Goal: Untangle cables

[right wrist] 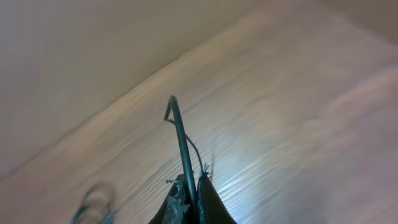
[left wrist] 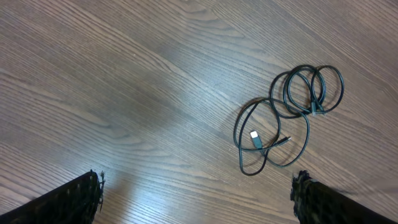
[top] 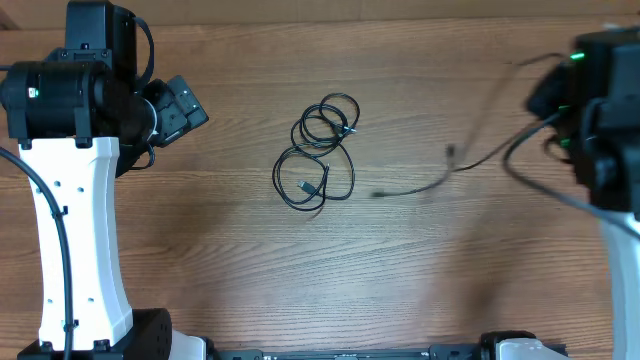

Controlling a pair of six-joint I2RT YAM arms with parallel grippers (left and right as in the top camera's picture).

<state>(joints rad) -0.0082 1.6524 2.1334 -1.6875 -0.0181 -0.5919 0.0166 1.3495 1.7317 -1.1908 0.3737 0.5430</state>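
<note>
Overhead, centre: coiled cables (top: 318, 150) lie in a loose bundle of loops on the wooden table (top: 400, 290), well apart from both arms.
Overhead, right: a loose cable (top: 425, 186), blurred, runs from near the bundle up to the right arm (top: 600, 120).
Left wrist: the left gripper (left wrist: 198, 186) hangs over bare wood, fingers (left wrist: 74, 199) spread wide and holding nothing. The coil lies ahead and to the right, a silver plug (left wrist: 255, 138) inside one loop.
Right wrist: the right gripper (right wrist: 191, 202) is clenched on the loose cable, which rises from between its fingertips. The coil is only a blur at lower left.
</note>
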